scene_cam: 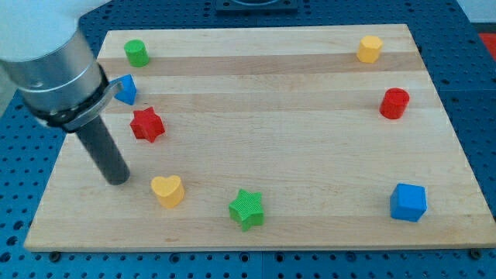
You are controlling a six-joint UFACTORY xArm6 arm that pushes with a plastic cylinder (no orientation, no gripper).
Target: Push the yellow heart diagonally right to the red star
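The yellow heart lies on the wooden board near the view's bottom left. The red star lies above it, slightly to the left. My tip rests on the board to the left of the yellow heart, a short gap away, and below the red star. The rod leans up to the view's top left, where the arm's grey body covers part of a blue block.
A blue block sits half hidden behind the arm, above the red star. A green cylinder is at the top left. A green star lies right of the heart. A yellow block, a red cylinder and a blue cube stand on the right side.
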